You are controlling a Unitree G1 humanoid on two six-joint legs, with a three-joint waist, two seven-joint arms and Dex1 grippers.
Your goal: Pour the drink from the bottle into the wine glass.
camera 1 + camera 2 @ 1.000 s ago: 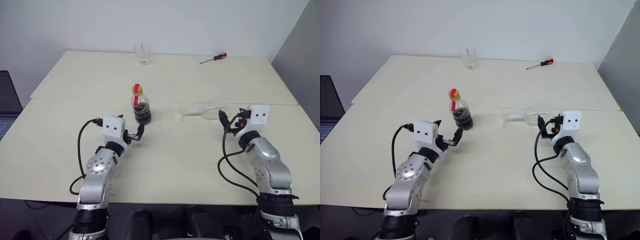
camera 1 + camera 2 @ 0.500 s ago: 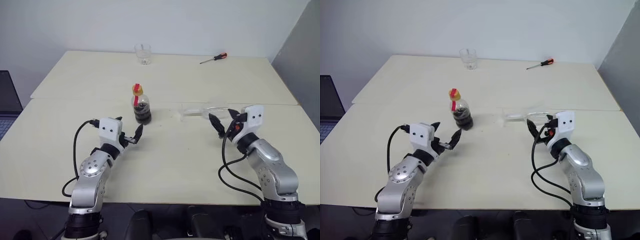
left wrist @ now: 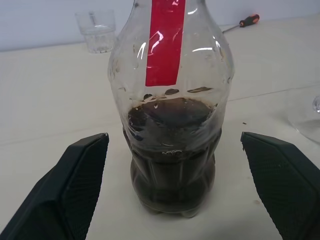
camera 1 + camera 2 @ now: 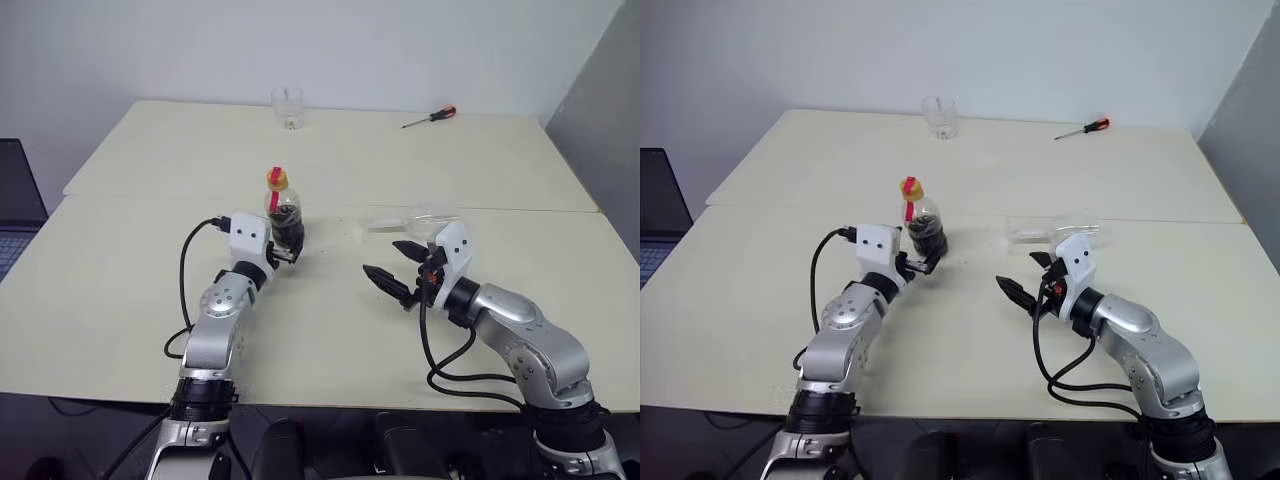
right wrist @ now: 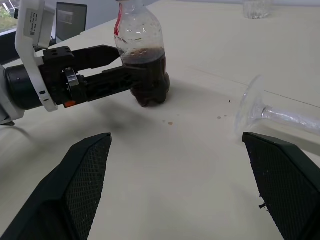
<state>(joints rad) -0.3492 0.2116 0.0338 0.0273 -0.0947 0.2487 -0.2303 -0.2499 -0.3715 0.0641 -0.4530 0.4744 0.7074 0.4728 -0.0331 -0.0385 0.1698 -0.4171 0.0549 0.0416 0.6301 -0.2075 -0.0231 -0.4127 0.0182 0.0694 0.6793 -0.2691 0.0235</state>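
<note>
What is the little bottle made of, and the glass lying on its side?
The bottle looks like thin clear plastic: its wall is ribbed and dimpled, with soft glossy highlights. The wine glass seems to be real glass, smooth, see-through and shiny, with a thin stem, though clear hard plastic can't be ruled out.

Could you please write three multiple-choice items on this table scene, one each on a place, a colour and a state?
1. Where does the screwdriver lie?
A. far right part of the table
B. beside the bottle
C. inside the tumbler

2. What colour is the bottle cap?
A. blue
B. yellow
C. white

3. How is the wine glass placed?
A. upright
B. upside down
C. on its side

Answers: 1 A, it lies near the far right corner; 2 B, the cap above the red label is yellow; 3 C, its stem runs flat along the table.
</note>
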